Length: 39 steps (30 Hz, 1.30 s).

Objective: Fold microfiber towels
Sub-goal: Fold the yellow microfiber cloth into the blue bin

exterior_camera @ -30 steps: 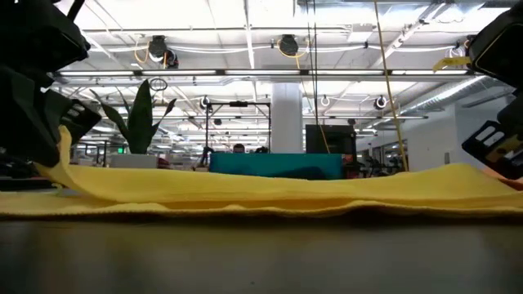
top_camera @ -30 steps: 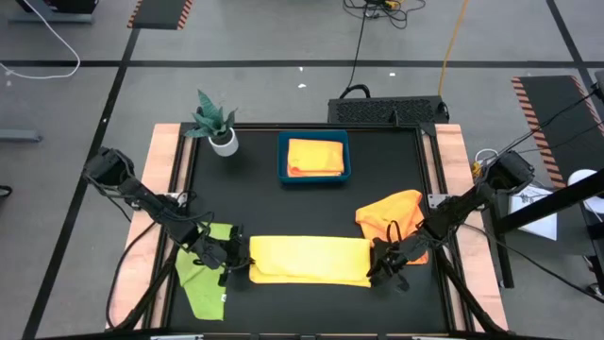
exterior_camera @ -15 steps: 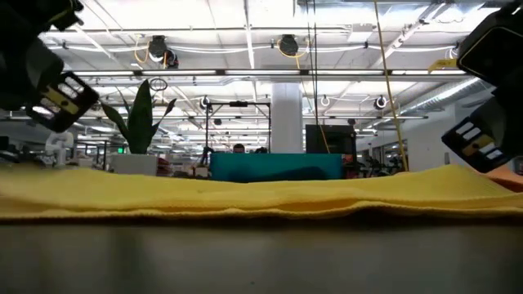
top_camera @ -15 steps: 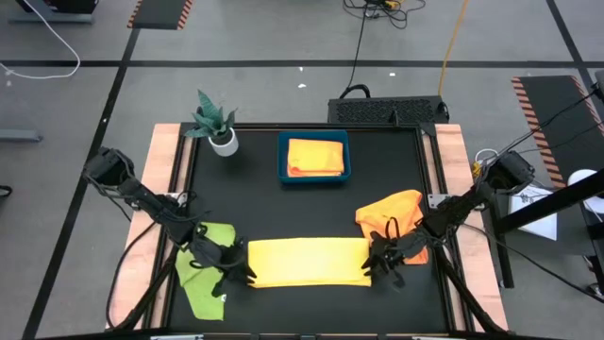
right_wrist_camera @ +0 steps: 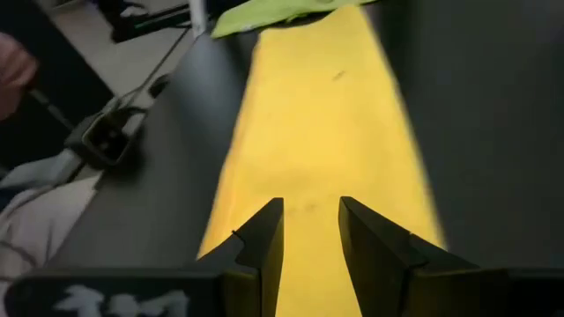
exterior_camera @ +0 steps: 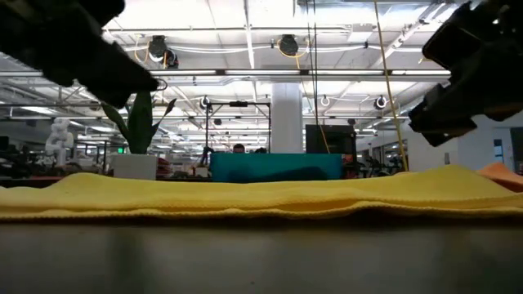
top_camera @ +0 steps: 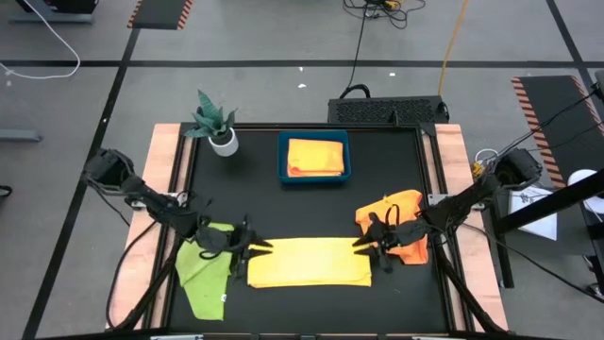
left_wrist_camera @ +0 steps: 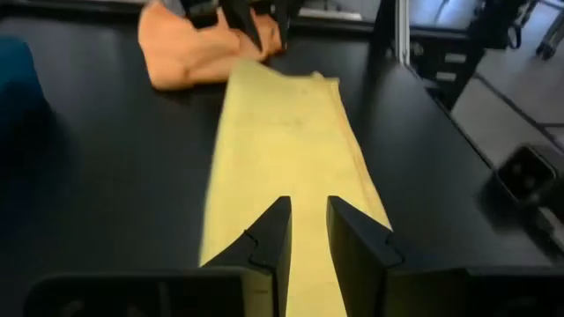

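Note:
A yellow towel (top_camera: 309, 262), folded into a long strip, lies flat on the black table near its near edge; it also shows in the low view (exterior_camera: 261, 196). My left gripper (top_camera: 264, 247) hovers open over the strip's left end (left_wrist_camera: 282, 132), touching nothing. My right gripper (top_camera: 360, 244) hovers open over its right end (right_wrist_camera: 326, 114), touching nothing. A lime green towel (top_camera: 206, 269) lies crumpled at the left. An orange towel (top_camera: 396, 219) lies crumpled at the right.
A blue tray (top_camera: 283, 157) at the table's far middle holds a folded orange-yellow towel (top_camera: 314, 157). A small potted plant (top_camera: 217, 125) stands at the far left. Bare black table lies between the tray and the yellow strip.
Both grippers have let go of the yellow towel's ends and risen, each moving a little toward the far edge and the table's middle. The towel's left end, held up a second ago, has dropped, and the strip now lies flat.

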### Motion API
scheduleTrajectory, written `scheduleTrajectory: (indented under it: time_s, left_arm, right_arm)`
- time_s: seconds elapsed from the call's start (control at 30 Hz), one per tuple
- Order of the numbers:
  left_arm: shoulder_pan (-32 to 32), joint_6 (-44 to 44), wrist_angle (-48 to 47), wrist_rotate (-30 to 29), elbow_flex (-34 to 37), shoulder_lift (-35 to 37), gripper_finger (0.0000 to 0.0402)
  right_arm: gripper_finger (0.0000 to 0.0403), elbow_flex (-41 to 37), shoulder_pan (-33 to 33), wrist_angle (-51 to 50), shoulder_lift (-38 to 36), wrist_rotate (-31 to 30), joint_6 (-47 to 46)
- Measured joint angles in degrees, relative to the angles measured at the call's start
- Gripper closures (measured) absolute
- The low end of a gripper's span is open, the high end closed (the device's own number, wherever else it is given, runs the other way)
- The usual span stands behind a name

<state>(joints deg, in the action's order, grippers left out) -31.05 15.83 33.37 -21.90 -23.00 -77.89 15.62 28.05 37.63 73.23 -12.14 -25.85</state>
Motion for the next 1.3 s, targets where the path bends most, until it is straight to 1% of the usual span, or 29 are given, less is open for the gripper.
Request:
scheduleTrajectory:
  time_s: [0.17, 0.27, 0.33, 0.43, 0.53, 0.67, 0.8, 0.93, 1.13, 1.2, 1.3]
  left_arm:
    - [3.89, -2.81, 6.01, 3.92, -0.02, -1.23, 0.0325]
    - [4.13, -8.16, 10.89, 6.79, -0.02, -3.20, 0.0321]
    - [4.31, -9.81, 13.89, 6.83, -0.02, -5.02, 0.0312]
    - [5.51, -9.18, 18.57, 6.55, -0.06, -7.74, 0.0284]
    - [7.14, -7.19, 21.28, 6.44, -0.10, -11.24, 0.0247]
    - [8.88, -6.05, 24.06, 6.40, -2.36, -16.20, 0.0202]
    - [10.26, -6.94, 23.94, 7.33, -7.47, -21.50, 0.0175]
    - [12.12, -8.69, 23.71, 11.08, -13.80, -27.04, 0.0166]
    - [16.16, -8.57, 21.74, 16.11, -22.03, -33.48, 0.0166]
    - [17.98, -7.17, 19.61, 17.80, -24.30, -34.76, 0.0165]
    - [20.84, -4.45, 17.21, 22.17, -27.98, -36.91, 0.0165]
  right_arm:
    - [0.0288, 0.00, -2.64, -3.72, -4.31, 0.13, -0.63]
    - [0.0264, 0.00, -4.24, -10.17, -6.38, 0.20, -2.60]
    - [0.0243, -0.04, -5.48, -15.60, -7.13, 0.27, -6.19]
    - [0.0210, -0.04, -6.91, -19.85, -7.18, 3.48, -9.76]
    - [0.0186, -0.04, -7.82, -19.65, -6.77, 7.16, -11.49]
    - [0.0182, -0.04, -7.72, -20.16, -6.78, 8.03, -12.49]
    - [0.0206, -0.04, -7.36, -22.12, -6.79, 8.15, -12.50]
    - [0.0245, -0.04, -7.36, -24.27, -6.78, 7.98, -12.50]
    - [0.0322, -0.04, -7.36, -25.40, -6.79, 7.89, -9.89]
    - [0.0350, -0.04, -7.34, -25.01, -6.84, 7.83, -8.32]
    - [0.0388, -0.04, -7.45, -23.98, -7.30, 7.78, -6.09]
